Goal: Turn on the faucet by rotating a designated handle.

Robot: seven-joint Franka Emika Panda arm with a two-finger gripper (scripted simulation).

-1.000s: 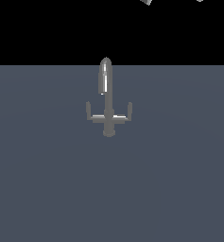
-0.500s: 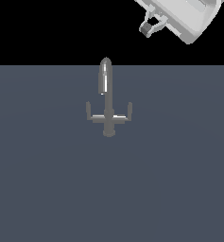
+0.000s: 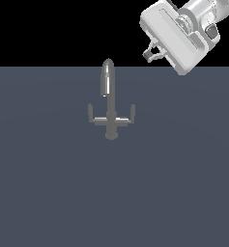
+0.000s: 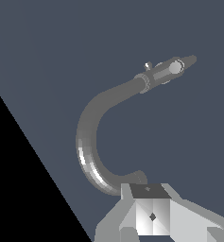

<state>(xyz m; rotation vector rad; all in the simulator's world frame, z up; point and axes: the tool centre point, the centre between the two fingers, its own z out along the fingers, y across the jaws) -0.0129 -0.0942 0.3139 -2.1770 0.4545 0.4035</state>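
The grey faucet stands on the floor near the middle of the exterior view, its shiny arched spout rising above a crossbar. The handle is the short upright peg on the crossbar's right arm; a matching peg ends the left arm. My gripper hangs high at the exterior view's upper right, well above and to the right of the handle and touching nothing. Its fingers look pressed together with nothing held. In the wrist view the curved spout lies just beyond my gripper.
The flat dark grey floor stretches all around the faucet. The white hand and wrist fill the exterior view's upper right corner.
The hand has come into the exterior view from the top right corner and moved down and left toward the faucet. The faucet has not moved.
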